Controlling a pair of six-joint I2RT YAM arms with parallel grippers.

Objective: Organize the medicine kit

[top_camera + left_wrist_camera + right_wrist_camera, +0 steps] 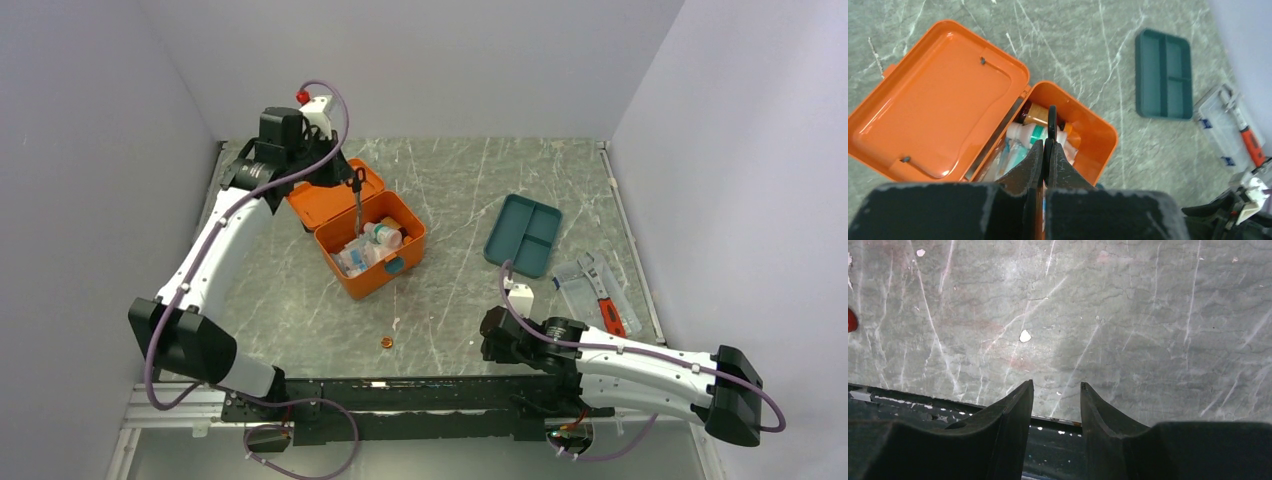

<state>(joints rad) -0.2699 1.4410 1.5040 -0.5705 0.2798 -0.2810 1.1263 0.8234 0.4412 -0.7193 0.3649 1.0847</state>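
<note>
the orange rectangular plastic medicine kit (366, 281) sits open left of centre on the grey marbled worktop (450, 300), with bottles (384, 236) already inside. the left claw (1047, 148) is pinched on a pair of black-handled scissors (1051, 118) above it. the right claw (1056, 390), half-spread and empty, hangs over the worktop. the flat teal divided tray (523, 235) looks left to stow.

My left fingers (1030, 162) hide part of the medicine kit's (1094, 142) contents; the slim dark tool (1051, 117) they pinch is a pair of scissors.
</note>
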